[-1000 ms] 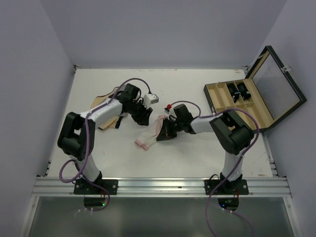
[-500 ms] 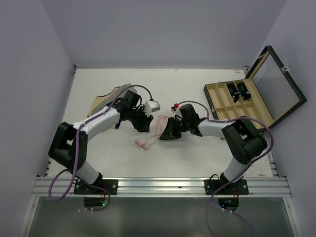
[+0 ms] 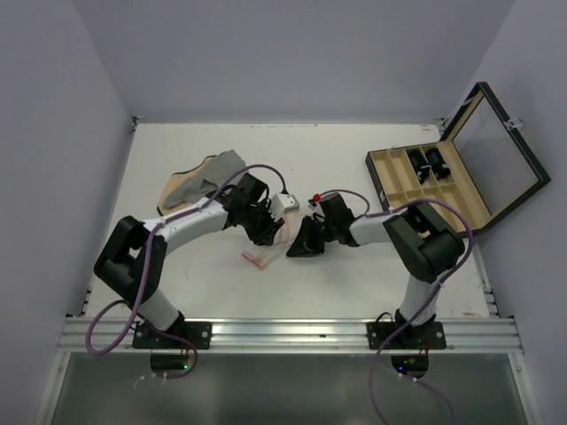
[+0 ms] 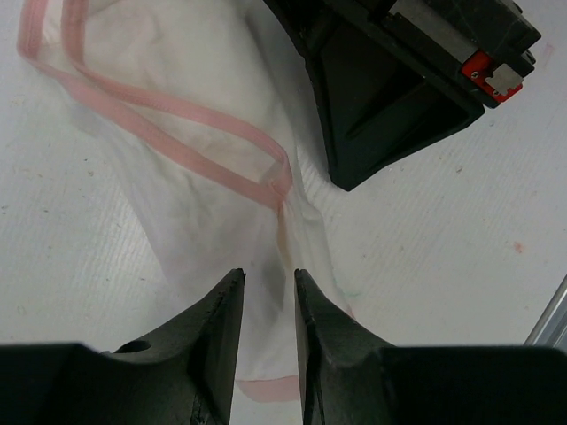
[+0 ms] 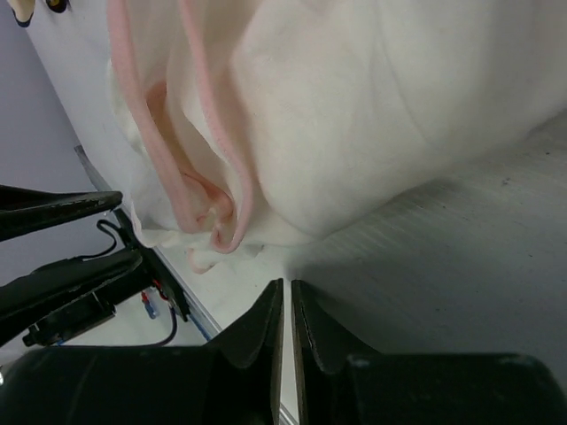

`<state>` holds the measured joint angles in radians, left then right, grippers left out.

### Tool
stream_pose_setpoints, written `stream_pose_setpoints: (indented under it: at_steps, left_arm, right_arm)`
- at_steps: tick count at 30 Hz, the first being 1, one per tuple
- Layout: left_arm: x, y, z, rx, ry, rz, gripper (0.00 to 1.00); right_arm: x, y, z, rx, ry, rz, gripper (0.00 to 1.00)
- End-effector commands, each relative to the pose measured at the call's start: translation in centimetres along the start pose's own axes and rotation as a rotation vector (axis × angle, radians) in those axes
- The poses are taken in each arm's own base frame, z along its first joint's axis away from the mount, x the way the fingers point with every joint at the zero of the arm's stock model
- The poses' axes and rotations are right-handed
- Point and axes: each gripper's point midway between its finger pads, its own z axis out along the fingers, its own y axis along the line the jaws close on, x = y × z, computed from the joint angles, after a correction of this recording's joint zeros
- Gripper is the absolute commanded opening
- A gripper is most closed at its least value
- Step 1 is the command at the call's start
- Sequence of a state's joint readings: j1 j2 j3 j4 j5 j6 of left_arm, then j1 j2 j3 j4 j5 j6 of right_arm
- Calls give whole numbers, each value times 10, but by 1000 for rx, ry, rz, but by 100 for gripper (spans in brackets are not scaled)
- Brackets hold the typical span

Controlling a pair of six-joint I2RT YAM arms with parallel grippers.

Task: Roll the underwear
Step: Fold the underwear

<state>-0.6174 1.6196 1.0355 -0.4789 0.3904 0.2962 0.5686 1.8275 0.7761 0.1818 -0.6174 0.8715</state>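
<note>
Crumpled white underwear [image 4: 190, 190] with pink trim, on the table.

1. Small thin white underwear with pink-red trim [image 3: 266, 251] lies mid-tabletop [image 3: 354, 168].
2. Left hand [image 3: 266, 234] and right hand [image 3: 301, 245] flank it at ten and three o'clock.

The overhead view is evenly and softly lit, with faint shadows under both arms and no glare on the table [image 3: 372, 283]. In the left wrist view, the underwear [image 4: 204, 186] ahead of the left gripper [image 4: 266, 345] is bright and fairly sharp, while the fingers are dark and slightly soft. In the right wrist view, the fabric close above the right gripper [image 5: 287, 341] is blurred, a grey shadow beneath it.
</note>
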Motion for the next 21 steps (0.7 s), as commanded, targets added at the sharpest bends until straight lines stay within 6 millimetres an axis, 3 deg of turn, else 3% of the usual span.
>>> stream_pose_setpoints:
  at_steps: [1,6,12,14,21]
  left_arm:
    - [-6,0,6,-12,-6,8,32]
    - [-1,-3,10,3,11,1,29]
    - [-1,-1,12,-7,19,-7,5]
    - [-2,-3,11,4,18,-5,1]
    - [-17,-7,4,28,-9,13,0]
  right_arm:
    - [-10,5,4,-9,-31,-21,12]
    - [-10,1,8,-1,-32,-14,12]
    - [-8,-8,16,12,-16,4,12]
    - [-8,-10,17,10,-12,6,12]
    - [-8,-10,17,8,-12,8,12]
